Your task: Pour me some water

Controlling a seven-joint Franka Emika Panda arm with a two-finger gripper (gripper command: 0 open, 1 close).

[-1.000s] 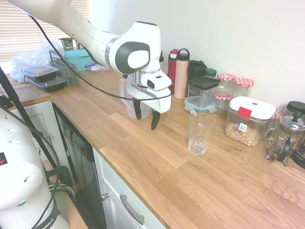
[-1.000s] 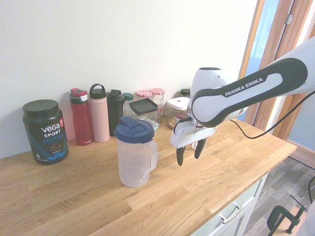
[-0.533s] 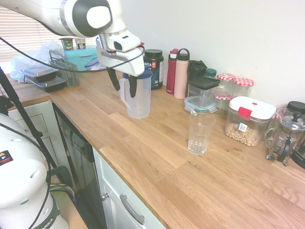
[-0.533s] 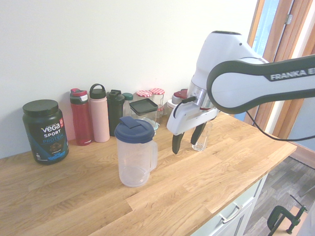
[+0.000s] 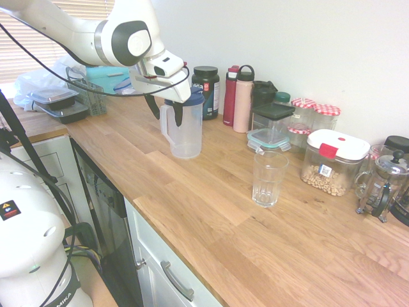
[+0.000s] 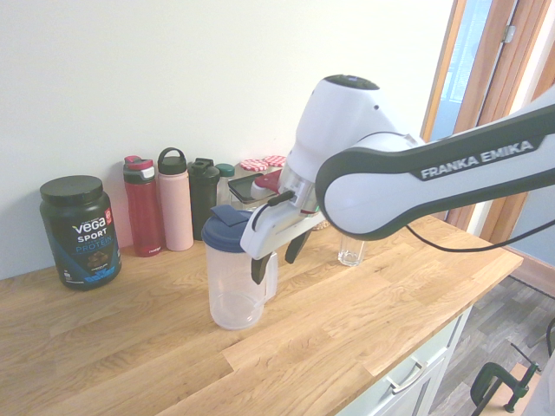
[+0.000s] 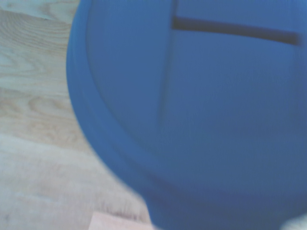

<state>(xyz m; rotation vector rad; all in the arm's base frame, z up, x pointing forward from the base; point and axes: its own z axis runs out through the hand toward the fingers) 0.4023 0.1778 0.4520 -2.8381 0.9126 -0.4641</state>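
standing nearest on the wooden bench (image 5: 211, 211) is an empty ribbed drinking glass (image 5: 269, 178), upright and alone on the planks. further back and to the left in the first exterior view stands the clear plastic pitcher (image 5: 185, 131) with a dark blue lid (image 6: 232, 229); it looks empty and sits upright, well apart from the glass. the tool (image 6: 276, 263) hangs over the handle side of the pitcher with its two dark fingers (image 5: 177, 115) spread wide open, one on each side of the handle, and it grips nothing. whether a finger touches the handle, i cannot tell. the wrist view is filled almost fully by the blurred blue lid, with a piece of pale wood grain beside it.

behind the pitcher, along the white wall, there is a row of containers: a black protein powder tub (image 6: 79, 231), a red bottle (image 6: 143, 206), a pink bottle (image 6: 174, 199) and a black shaker bottle (image 6: 204, 192). more to the right in the first exterior view stand a square container with black lid (image 5: 271, 123), three jars with red checked lids (image 5: 316, 118), a clear box with white lid holding nuts (image 5: 331, 162), and a french press (image 5: 382, 185) at the edge. at the far left end lie stacked food containers (image 5: 59, 103).
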